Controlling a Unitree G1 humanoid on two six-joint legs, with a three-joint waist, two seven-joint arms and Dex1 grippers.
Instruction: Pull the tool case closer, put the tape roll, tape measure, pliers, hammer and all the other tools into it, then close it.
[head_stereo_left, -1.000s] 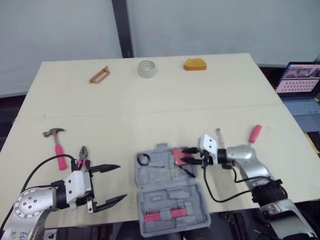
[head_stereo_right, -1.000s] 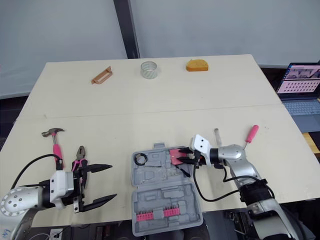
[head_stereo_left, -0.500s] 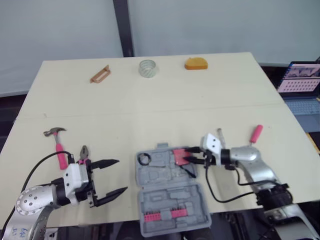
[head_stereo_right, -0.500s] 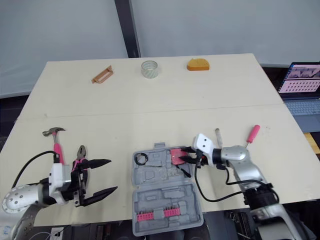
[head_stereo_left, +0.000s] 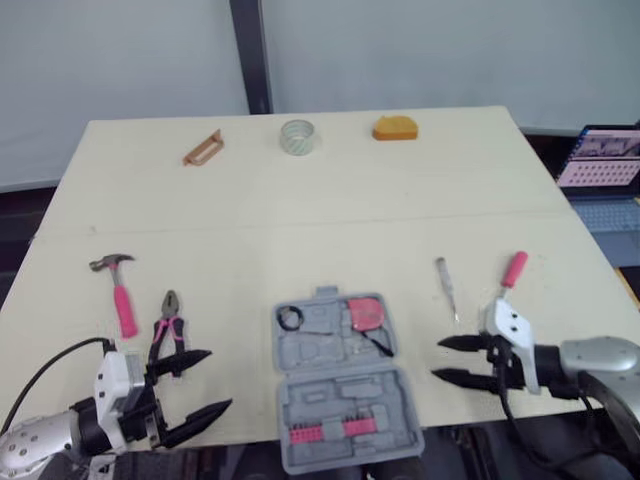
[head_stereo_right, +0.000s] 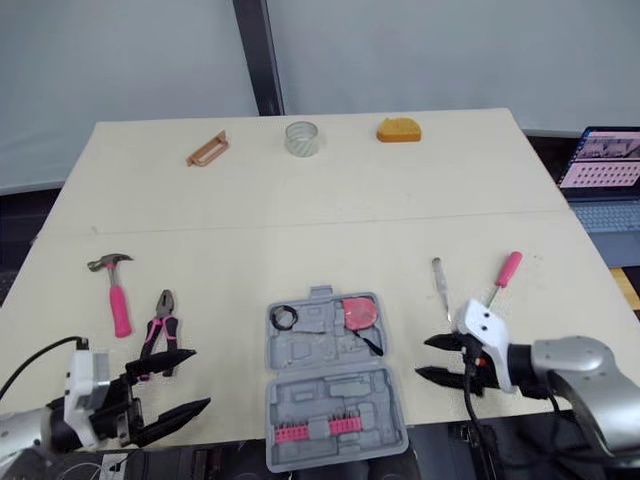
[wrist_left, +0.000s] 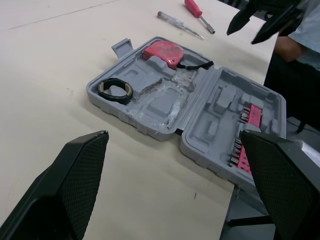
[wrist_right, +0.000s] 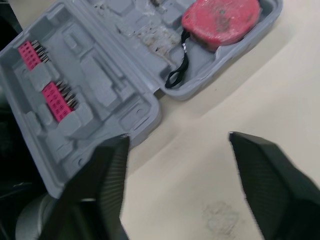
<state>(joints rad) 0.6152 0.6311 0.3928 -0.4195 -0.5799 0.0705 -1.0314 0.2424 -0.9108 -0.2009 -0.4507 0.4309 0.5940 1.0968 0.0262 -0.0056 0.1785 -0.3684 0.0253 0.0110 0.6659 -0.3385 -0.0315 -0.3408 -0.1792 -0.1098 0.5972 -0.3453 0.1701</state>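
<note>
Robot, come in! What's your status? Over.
Left gripper, right gripper open, empty. Tape measure sits in open tool case; hammer, pliers lie outside on table. Nothing between left gripper and pliers.

Open grey tool case (head_stereo_left: 335, 388) holds pink tape measure (head_stereo_left: 367, 311).

The laptop (head_stereo_left: 608, 160) at three o'clock is cut off by the picture's edge. The orange object (head_stereo_left: 394, 128) at twelve o'clock and the brown piece (head_stereo_left: 202, 148) at eleven are too small to identify.

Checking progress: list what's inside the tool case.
The tool case holds a red tape measure, a black ring and pink bit strips; other slots lie bare. Anything beneath the tape measure is covered.
</note>
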